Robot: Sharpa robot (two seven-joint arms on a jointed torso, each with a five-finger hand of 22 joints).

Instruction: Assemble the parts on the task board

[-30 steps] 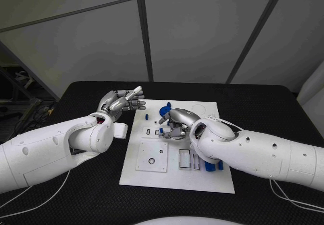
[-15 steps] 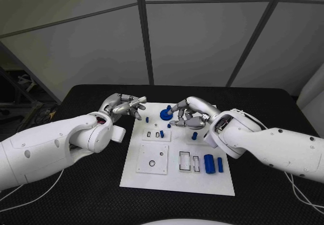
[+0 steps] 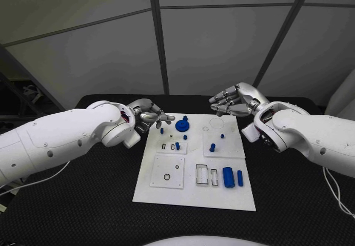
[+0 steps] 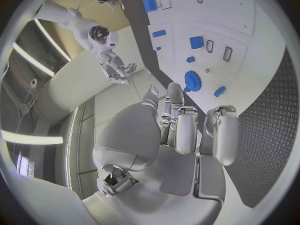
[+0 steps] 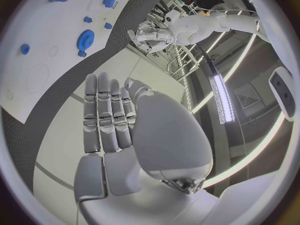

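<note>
From the head view, your left hand (image 3: 150,117) hangs at the left edge of the white task board (image 3: 194,197), fingers loosely curled and apart around nothing, while your right hand (image 3: 235,100) is lifted off past the board's far right corner, also carrying nothing, fingers apart and bent. The blue gear (image 3: 182,124) sits at the far end of the board just beside the left fingers, small blue pegs (image 3: 212,147) stand further in, and two blue cylinders (image 3: 229,177) lie loose near the near right side next to empty slots. If a cylinder is your next pick, as I judge likely, bring the right hand over it from above and close across its short width so it cannot roll. In the left wrist view, that hand's fingers (image 4: 185,130) are curled and apart with nothing between them, the gear (image 4: 192,80) just beyond them on the board (image 4: 240,15); keep them off the gear as you move. In the right wrist view, the fingers (image 5: 107,112) lie straight and side by side, nothing held, the board (image 5: 37,80) and gear (image 5: 85,38) well apart from them.
</note>
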